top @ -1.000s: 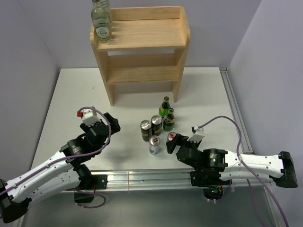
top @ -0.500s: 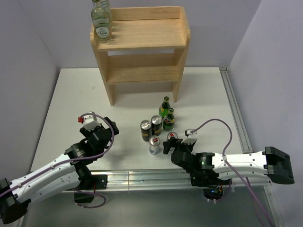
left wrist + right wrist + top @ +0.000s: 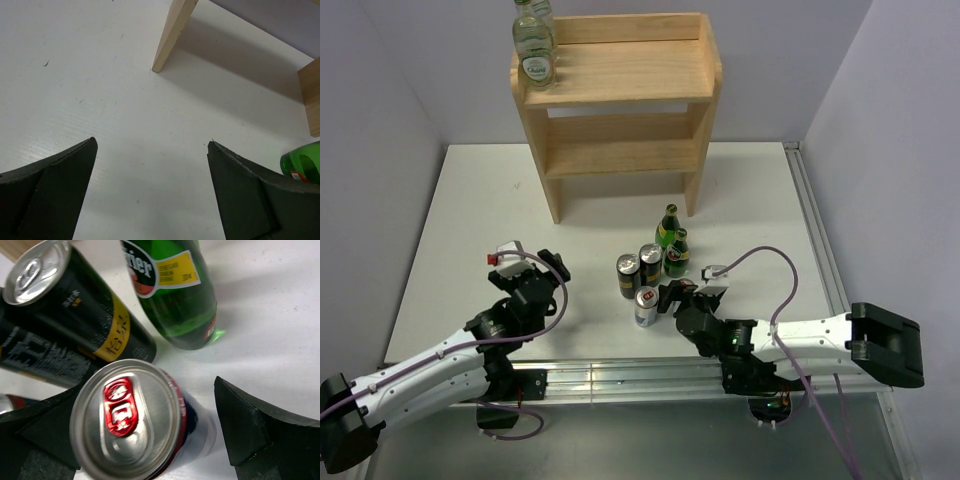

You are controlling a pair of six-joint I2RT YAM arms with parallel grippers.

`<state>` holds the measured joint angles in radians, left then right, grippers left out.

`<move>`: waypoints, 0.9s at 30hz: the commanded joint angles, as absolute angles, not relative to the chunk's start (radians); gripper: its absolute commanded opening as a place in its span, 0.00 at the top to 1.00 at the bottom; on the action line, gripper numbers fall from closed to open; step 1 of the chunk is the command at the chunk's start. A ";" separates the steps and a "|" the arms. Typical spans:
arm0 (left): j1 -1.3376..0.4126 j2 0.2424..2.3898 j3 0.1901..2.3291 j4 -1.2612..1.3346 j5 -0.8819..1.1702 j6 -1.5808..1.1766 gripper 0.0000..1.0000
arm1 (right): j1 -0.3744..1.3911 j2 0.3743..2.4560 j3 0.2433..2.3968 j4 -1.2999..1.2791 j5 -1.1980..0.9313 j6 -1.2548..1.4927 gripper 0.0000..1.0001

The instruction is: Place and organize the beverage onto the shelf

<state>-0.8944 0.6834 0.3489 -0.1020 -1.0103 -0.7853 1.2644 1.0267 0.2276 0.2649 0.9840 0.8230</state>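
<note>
**Gripper state.** The right two-finger gripper (image 3: 675, 297), at lower centre of the overhead view, is released. Its jaws are spread wide to either side of a slim silver-and-blue can with a red pull tab (image 3: 125, 422). Nothing is clasped, and contact with the can wall cannot be confirmed. The left two-finger gripper (image 3: 150, 170) is likewise released and empty, and is held above the white table (image 3: 100, 75).

**Position of the drinks.** The drinks are clustered at mid-frame, just below the light natural-wood three-tier shelf (image 3: 620, 75). The cluster comprises a second silver can (image 3: 646, 305), a black-and-gold can (image 3: 628, 276), a matching black-and-gold can (image 3: 651, 262), a small green glass bottle (image 3: 667, 225) and a second green bottle (image 3: 677, 253). Two clear glass bottles (image 3: 533, 45) are seen on the top tier, at upper left.

**Handling.** The cans are judged to be light, thin-walled and smooth, so they are likely to slip or dent under excess force. A grasp at mid-height across the round body is advised. The glass bottles are judged heavier, breakable and easily toppled, and are best taken around the wide lower body rather than the neck. Because the items stand close together, neighbours may be knocked.

**Legible marks.** In the right wrist view the letters "rier" are read on the bottle label, beside a yellow band of unreadable small print. Gold and white characters on the black cans cannot be deciphered.
</note>
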 commanded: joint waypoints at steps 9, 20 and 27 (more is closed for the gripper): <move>-0.890 0.698 0.334 -0.009 -1.023 -0.732 0.01 | 1.218 1.181 0.204 0.486 1.031 0.773 0.00; -0.870 0.710 0.333 0.028 -1.002 -0.726 0.01 | 1.210 1.339 0.215 0.598 1.091 0.729 0.29; -0.851 0.722 0.336 0.035 -0.980 -0.716 0.01 | 1.180 1.315 0.256 0.511 1.080 0.735 1.00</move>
